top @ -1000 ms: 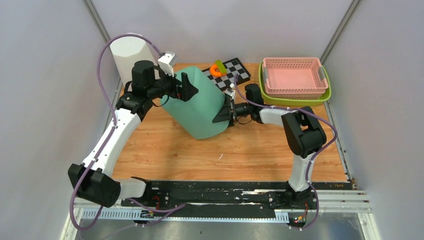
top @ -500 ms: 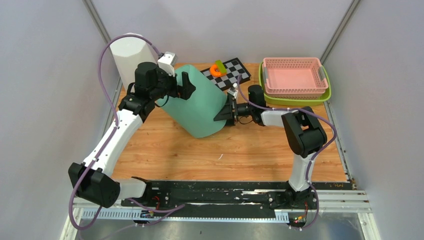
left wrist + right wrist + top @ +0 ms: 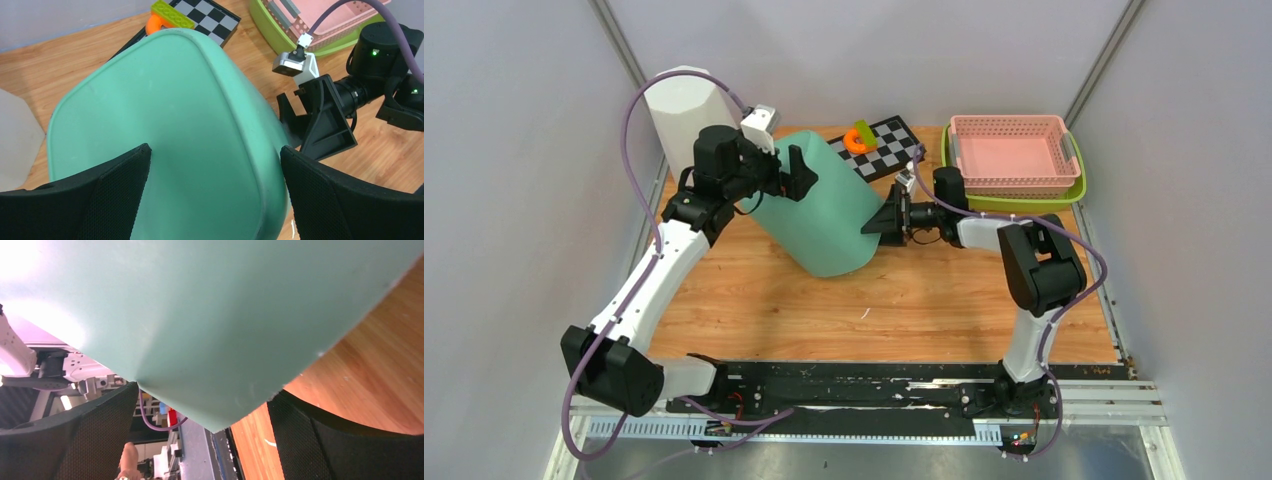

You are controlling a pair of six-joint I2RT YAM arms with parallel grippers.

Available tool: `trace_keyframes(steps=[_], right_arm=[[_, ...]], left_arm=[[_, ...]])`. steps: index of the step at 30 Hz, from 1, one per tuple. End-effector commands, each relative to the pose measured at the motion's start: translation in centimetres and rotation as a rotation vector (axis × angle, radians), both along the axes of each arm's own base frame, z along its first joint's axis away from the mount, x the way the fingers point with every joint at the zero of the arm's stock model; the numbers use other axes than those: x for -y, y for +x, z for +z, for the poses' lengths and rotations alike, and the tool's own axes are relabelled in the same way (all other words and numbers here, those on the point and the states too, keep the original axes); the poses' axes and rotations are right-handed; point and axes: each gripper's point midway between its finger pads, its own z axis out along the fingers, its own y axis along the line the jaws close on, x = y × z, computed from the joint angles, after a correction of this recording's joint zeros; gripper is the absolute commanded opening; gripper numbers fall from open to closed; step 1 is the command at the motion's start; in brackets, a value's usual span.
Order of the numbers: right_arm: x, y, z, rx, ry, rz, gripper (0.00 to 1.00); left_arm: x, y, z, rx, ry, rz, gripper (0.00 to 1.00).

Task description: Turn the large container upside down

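Observation:
The large green container (image 3: 819, 215) rests tilted on the wooden table, mid-back. My left gripper (image 3: 790, 175) is open at its upper left end, fingers straddling the rounded closed end without closing on it. In the left wrist view the container (image 3: 170, 125) fills the space between the left gripper's (image 3: 215, 150) spread fingers. My right gripper (image 3: 886, 217) is open at the container's right side. In the right wrist view a corner of the container (image 3: 210, 305) hangs between the right gripper's (image 3: 202, 392) fingers. The right gripper also shows in the left wrist view (image 3: 320, 125).
A white container (image 3: 679, 105) stands at the back left. A checkerboard (image 3: 889, 145) with an orange and green toy (image 3: 858, 138) lies behind the green container. A pink basket (image 3: 1009, 150) sits in a green tray (image 3: 1014, 203) at the back right.
My right gripper has drawn back to the right, a little away from the container's side. My left gripper and the container have hardly moved.

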Motion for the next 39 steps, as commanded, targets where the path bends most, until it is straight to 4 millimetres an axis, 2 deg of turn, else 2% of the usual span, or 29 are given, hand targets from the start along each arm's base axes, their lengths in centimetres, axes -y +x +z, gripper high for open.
trace_keyframes(steps=[1,10,17,26,33,39], right_arm=[[2.0,1.1,0.8,0.081,-0.058,-0.057,1.0],[4.3,0.9,1.7,0.156,-0.18,-0.095,1.0],[4.5,0.4,1.7,0.16,-0.19,-0.092,1.0],[4.4,0.5,0.2,0.111,-0.188,-0.099,1.0],[4.4,0.0,-2.2,0.043,-0.184,-0.098,1.0],[3.5,0.0,-2.2,-0.005,-0.074,-0.087,1.0]], left_arm=[[0.8,-2.1,-5.7,-0.214,0.011,-0.057,1.0],[1.5,-2.2,-5.7,-0.225,-0.019,-0.086,1.0],[2.1,-2.4,-5.7,-0.236,-0.05,-0.113,1.0],[2.5,-2.6,-6.0,-0.247,-0.071,-0.131,1.0],[2.6,-2.7,-6.4,-0.253,-0.076,-0.129,1.0],[2.6,-2.8,-6.5,-0.257,-0.08,-0.129,1.0]])
